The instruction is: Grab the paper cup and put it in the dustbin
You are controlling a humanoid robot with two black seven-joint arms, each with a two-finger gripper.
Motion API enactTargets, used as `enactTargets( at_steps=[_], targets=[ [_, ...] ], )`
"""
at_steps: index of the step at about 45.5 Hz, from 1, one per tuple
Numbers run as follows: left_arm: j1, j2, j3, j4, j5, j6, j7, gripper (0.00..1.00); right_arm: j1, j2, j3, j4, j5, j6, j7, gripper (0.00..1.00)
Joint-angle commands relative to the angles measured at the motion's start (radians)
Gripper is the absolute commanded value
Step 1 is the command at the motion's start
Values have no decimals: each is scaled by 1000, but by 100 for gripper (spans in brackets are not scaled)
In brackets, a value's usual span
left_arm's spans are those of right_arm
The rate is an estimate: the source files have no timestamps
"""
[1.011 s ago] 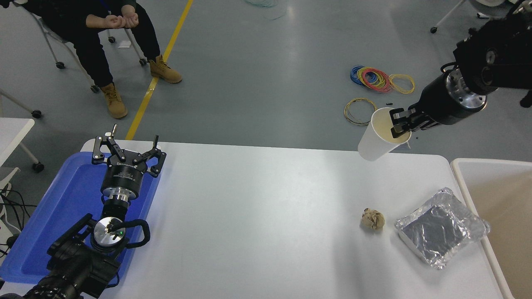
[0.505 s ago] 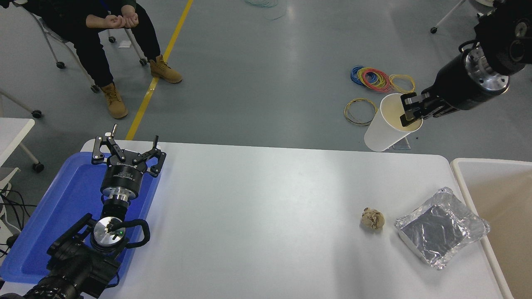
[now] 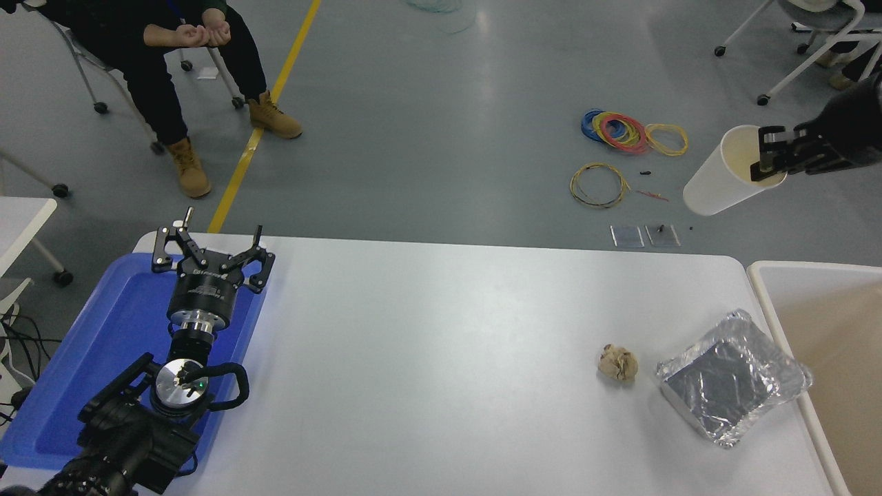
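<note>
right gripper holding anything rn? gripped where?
Yes: the right gripper holds the paper cup by its rim, one finger inside. Left gripper holds nothing.

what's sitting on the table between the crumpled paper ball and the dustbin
In the head view, the crinkled foil tray lies between the paper ball and the dustbin, its right edge close against the bin's rim.

The dustbin (image 3: 761, 289) and the right arm (image 3: 851, 124) are cut off by the right edge.

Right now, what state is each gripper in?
Left gripper: open, empty, parked over the blue plastic tray.
Right gripper: closed on the rim of the small white paper cup.
</note>
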Motion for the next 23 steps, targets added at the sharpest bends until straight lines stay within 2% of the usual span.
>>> enactTargets(
  at_steps=[1, 7, 13, 23],
  targets=[
    [0, 1, 0, 0, 0, -1, 1, 100, -227, -129, 5, -330, 36, -17, -6, 0],
    [0, -1, 0, 0, 0, -1, 0, 100, -447, -143, 8, -520, 160, -65, -10, 0],
    [0, 1, 0, 0, 0, -1, 0, 100, -629, -160, 19, -642, 294, -138, -45, 0],
    [0, -1, 0, 0, 0, -1, 0, 100, -813, -177, 197, -657, 327, -365, -190, 0]
  ],
)
